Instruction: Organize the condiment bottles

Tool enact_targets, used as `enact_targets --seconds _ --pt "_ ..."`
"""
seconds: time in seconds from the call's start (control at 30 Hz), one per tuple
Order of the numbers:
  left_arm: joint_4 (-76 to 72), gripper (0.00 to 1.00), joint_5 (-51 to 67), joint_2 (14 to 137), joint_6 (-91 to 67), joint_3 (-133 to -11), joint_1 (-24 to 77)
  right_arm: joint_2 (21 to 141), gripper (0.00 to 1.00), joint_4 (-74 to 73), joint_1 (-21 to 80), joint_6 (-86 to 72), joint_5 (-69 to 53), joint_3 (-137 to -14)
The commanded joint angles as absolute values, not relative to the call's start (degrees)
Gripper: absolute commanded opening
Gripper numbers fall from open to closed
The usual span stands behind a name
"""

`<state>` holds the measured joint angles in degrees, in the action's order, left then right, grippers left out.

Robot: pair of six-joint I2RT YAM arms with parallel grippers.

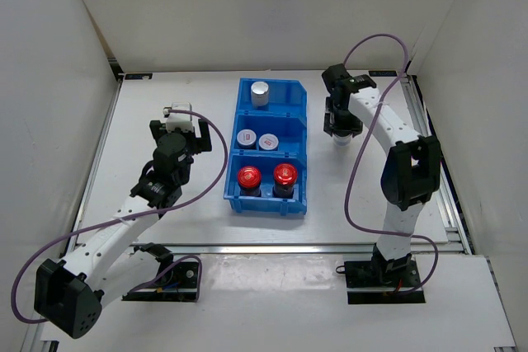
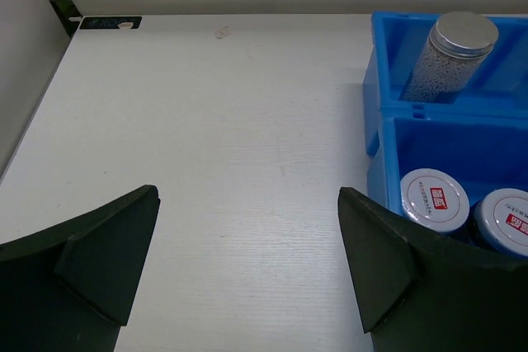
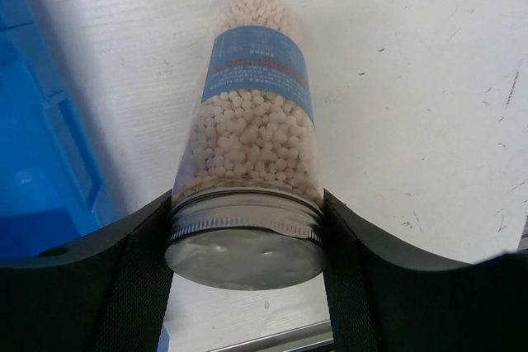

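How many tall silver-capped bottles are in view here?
2. One tall bottle stands in the blue bin's far compartment; the second tall bottle is clamped at its cap between the right fingers, right of the bin. None seems hidden.

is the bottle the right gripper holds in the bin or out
Out: the tall bottle in the right gripper is over the table, beside the blue bin.

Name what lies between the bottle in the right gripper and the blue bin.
Only bare table, shown in the right wrist and top views, separates the bottle from the bin.
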<state>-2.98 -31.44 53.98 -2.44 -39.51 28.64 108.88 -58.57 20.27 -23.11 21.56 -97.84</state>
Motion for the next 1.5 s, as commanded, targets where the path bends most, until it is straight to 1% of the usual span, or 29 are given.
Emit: enact_targets --seconds 0.0,0.2,0.23,0.4,0.53,0.8,0.93,1.37,1.47 --pt "-2.5 1.00 -30.6 53.7 -2.9 -42.0 28.9 108.5 0.02 -59.6 20.5 -21.8 25.3 -102.4" --pt "-2.5 1.00 -30.6 53.7 -2.9 -42.0 28.9 109.6 0.02 -59.6 20.5 -21.8 25.8 -104.8" --pt "-2.5 1.00 -30.6 53.7 -2.9 -42.0 28.9 109.6 0.00 -59.6 20.5 -21.8 25.8 -104.9" --pt "-2.5 1.00 -30.6 53.7 -2.9 -42.0 28.9 109.6 0.00 -60.1 20.5 -20.7 25.3 -109.2" --pt "-2.5 1.00 -30.6 53.7 -2.9 -42.0 28.9 111.5 0.00 -60.1 20.5 -20.7 21.9 -113.6" --pt "-2.5 1.00 -30.6 53.2 -2.9 -42.0 28.9 118.5 0.00 -60.7 20.5 -20.7 9.6 -131.1" --pt "-2.5 1.00 -31.2 53.2 -2.9 -42.0 28.9 122.2 0.00 -61.3 20.5 -21.9 5.1 -136.8" --pt "-2.5 1.00 -31.2 53.2 -2.9 -42.0 28.9 132.1 0.00 -57.3 20.5 -23.6 -4.3 -144.4" --pt "-2.5 1.00 -31.7 53.2 -2.4 -42.0 28.9 133.8 0.00 -56.8 20.5 -23.6 -4.3 -145.6"
